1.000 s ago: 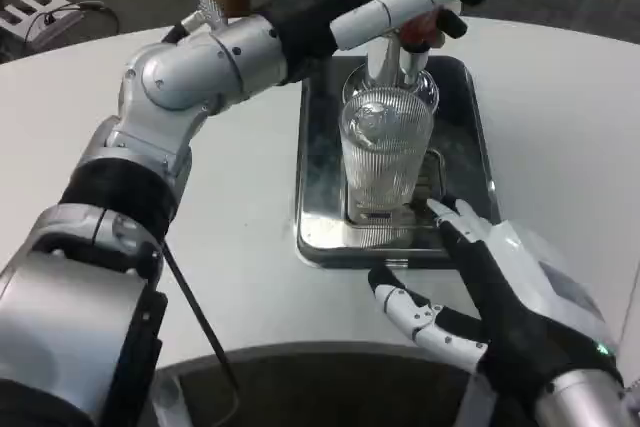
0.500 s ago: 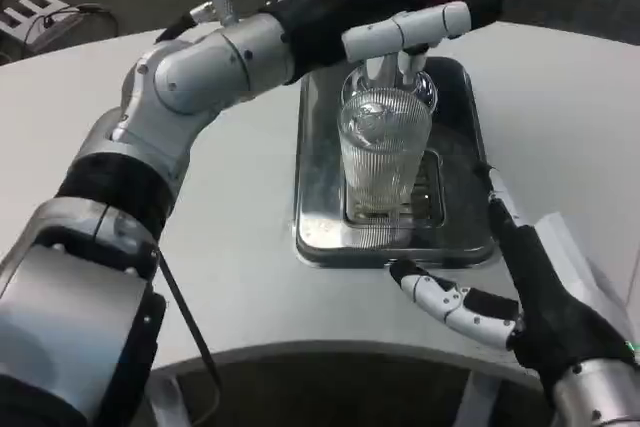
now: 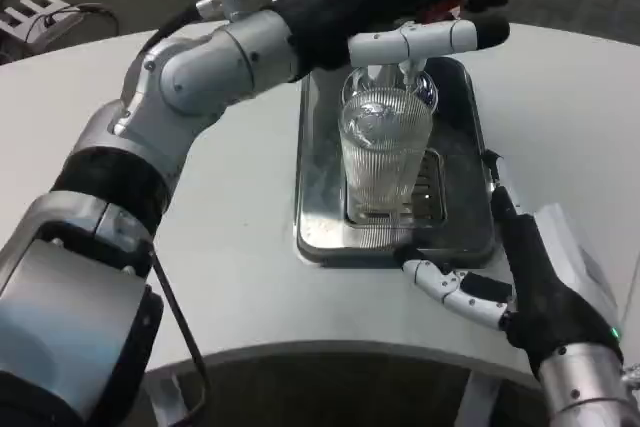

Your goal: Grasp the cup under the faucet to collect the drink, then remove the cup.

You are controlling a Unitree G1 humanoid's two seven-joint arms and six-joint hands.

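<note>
Currently a clear ribbed cup (image 3: pixel 385 152) stands upright on a metal drip tray (image 3: pixel 320 147) under the faucet (image 3: pixel 400 72). At the far side, the left hand (image 3: pixel 400 7) covers the tap; its grip cannot be told. The right hand (image 3: pixel 520 277) waits near right, fingers apart, holding nothing. A clumsy reach could topple the cup.

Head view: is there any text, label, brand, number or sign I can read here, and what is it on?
None can be read.
The ribbed clear cup, the steel drip tray, the left robot hand at the faucet and the right robot hand carry no visible lettering.
The white object at the far left edge is too small to tell.
</note>
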